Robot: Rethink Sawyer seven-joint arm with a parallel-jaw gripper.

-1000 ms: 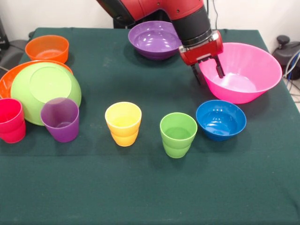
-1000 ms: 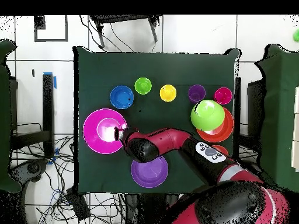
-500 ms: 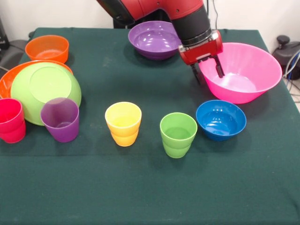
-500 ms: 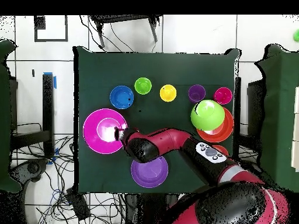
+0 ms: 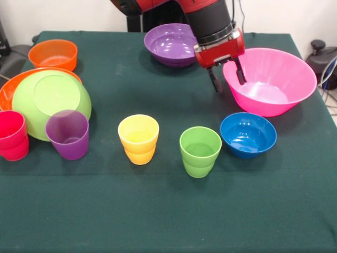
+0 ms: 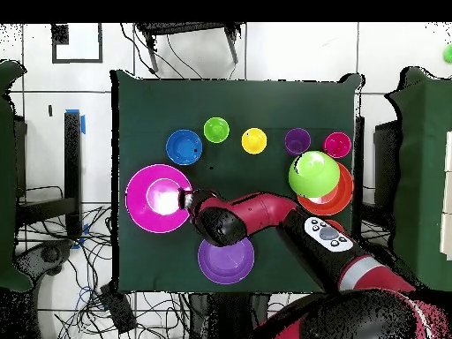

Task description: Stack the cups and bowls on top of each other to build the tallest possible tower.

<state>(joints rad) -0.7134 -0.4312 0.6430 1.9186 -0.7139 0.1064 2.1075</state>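
Right now the gripper (image 5: pixel 227 79) is spread open and empty, straddling the rim of the pink bowl (image 5: pixel 279 71) near the table's (image 5: pixel 158 221) far right corner. Closing off-centre could tip that bowl onto the blue bowl (image 5: pixel 248 134) beside it.

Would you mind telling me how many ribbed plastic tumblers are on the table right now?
4, in a row along the front edge: red ribbed plastic tumbler far left, purple one against the upturned lime green bowl, yellow centre, green beside the small blue bowl.
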